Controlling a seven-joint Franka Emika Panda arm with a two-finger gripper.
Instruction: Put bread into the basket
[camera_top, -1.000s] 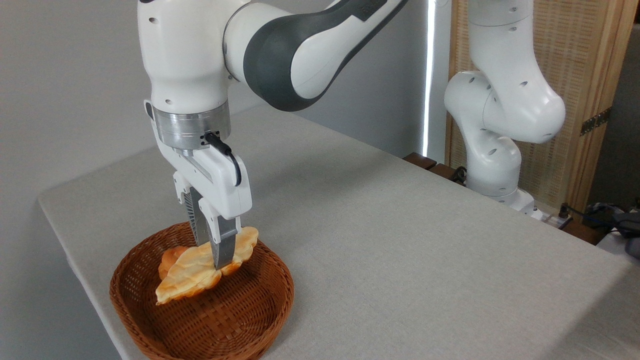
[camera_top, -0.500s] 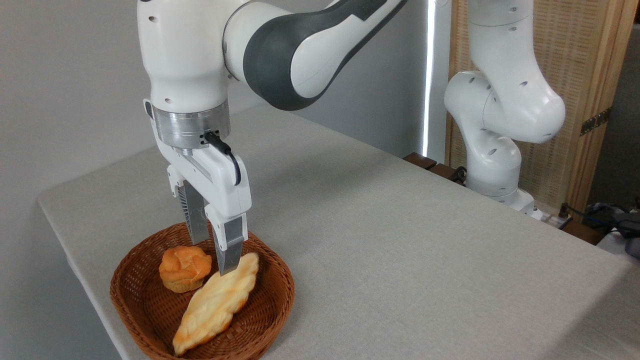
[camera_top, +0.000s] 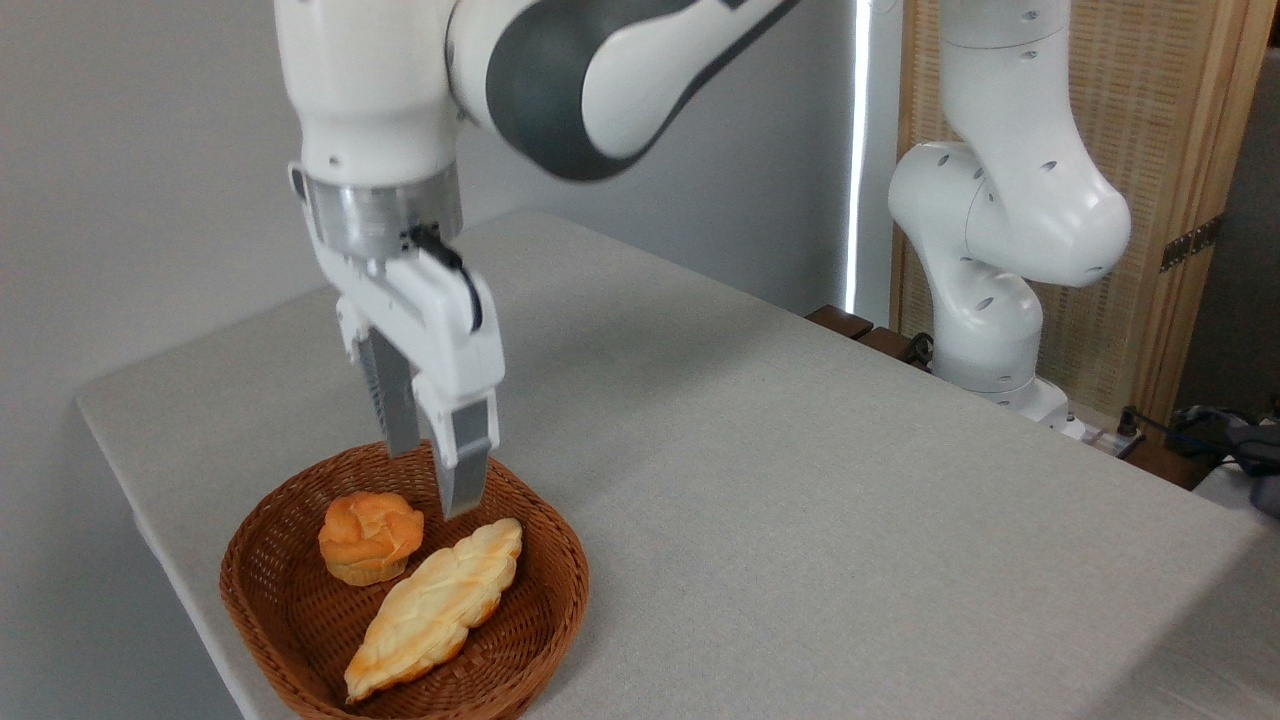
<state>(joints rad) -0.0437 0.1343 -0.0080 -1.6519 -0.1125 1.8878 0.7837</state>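
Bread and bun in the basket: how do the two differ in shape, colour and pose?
The bread is long, flat and leaf-shaped; the bun is small, round and knotted. The bread is pale golden with browned tips; the bun is deeper orange-brown. The bread lies slanted, its lower tip by the near rim; the bun sits upright toward the back left. Both rest inside the basket, below the open gripper, which touches neither.

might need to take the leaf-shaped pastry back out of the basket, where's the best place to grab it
Grip the leaf-shaped pastry across its narrow middle, coming straight down from above. It lies flat in the wicker basket, running from upper right to lower left, so the fingers should close across that long axis. The round knotted bun sits close on its upper left, so the middle or lower half probably leaves more finger room. The gripper hangs open above.
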